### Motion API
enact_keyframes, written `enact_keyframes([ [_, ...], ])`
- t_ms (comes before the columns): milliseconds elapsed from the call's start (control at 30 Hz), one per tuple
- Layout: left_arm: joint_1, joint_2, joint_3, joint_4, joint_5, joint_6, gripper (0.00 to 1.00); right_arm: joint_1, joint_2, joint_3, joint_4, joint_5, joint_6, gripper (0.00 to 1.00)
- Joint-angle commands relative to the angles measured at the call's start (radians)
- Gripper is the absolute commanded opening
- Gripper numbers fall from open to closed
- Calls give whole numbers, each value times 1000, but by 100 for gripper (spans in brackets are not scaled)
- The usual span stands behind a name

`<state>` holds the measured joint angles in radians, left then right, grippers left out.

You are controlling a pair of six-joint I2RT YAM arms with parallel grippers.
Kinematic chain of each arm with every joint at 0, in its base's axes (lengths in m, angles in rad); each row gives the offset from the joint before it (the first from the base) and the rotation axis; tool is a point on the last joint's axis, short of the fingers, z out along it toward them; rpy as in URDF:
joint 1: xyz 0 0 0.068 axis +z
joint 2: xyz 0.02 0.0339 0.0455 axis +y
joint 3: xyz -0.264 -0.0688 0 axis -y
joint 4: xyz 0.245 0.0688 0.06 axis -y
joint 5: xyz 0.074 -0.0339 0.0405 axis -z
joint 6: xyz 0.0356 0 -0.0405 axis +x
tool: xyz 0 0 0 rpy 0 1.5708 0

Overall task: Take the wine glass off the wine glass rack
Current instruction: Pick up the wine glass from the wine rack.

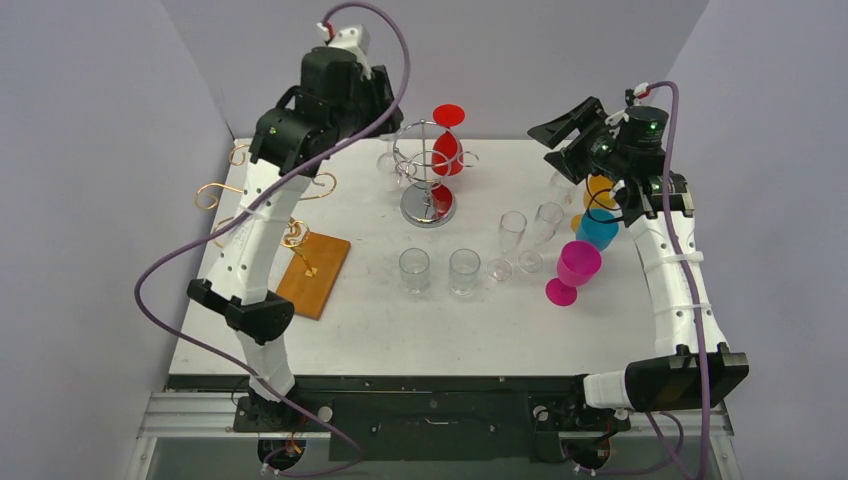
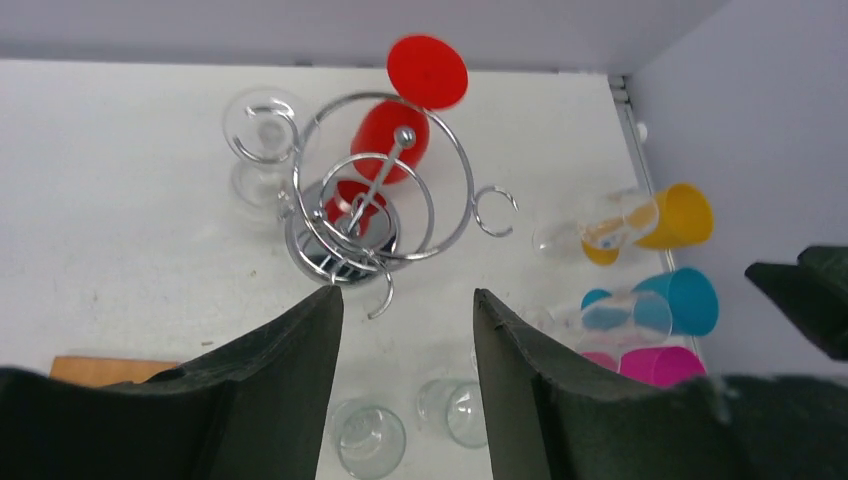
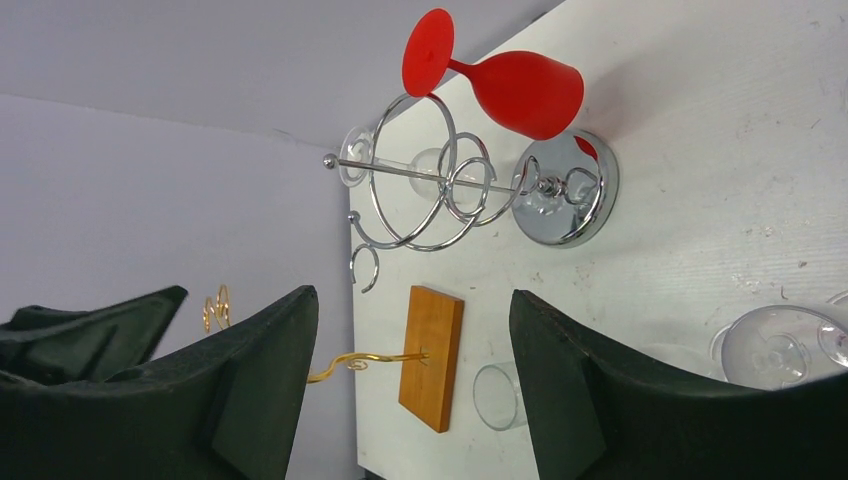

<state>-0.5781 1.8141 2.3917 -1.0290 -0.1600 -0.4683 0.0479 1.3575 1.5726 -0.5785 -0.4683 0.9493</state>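
Note:
The chrome wire rack (image 1: 428,180) stands at the back middle of the table. A red wine glass (image 1: 448,148) hangs from it upside down, foot up. A clear wine glass (image 1: 388,158) hangs in a ring on the rack's left side. My left gripper (image 1: 385,105) hovers above and in front of the rack, open and empty. In the left wrist view its fingertips (image 2: 405,300) frame the table just in front of the rack (image 2: 380,200) and the red glass (image 2: 392,130). My right gripper (image 1: 560,135) is open, held up to the rack's right, and looks at the red glass (image 3: 520,90) side-on.
A gold wire rack on a wooden base (image 1: 315,270) stands at the left. In front of the chrome rack are two clear tumblers (image 1: 414,270) (image 1: 464,271) and two clear flutes (image 1: 512,240). A magenta goblet (image 1: 575,268), a blue cup (image 1: 598,230) and a yellow cup (image 1: 600,188) stand at the right.

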Motion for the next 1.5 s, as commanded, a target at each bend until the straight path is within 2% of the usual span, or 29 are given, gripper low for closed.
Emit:
enact_keyframes([
  [0,96,123,199,-64,79,7,48,17,-10,-7,28,0,-20,66],
  [67,143,162,232,-36,100,-8,49,20,-11,-10,28,-1,-20,66],
  [167,191,194,202,33,113,-22,51,29,-10,-12,23,2,-26,66],
  [400,239,274,214,117,117,-35,52,48,1,-21,15,15,-39,66],
  [767,264,362,189,160,77,-78,54,87,37,-14,25,23,-39,66],
  [1467,293,450,140,248,154,-133,53,96,49,-39,46,15,-41,66],
])
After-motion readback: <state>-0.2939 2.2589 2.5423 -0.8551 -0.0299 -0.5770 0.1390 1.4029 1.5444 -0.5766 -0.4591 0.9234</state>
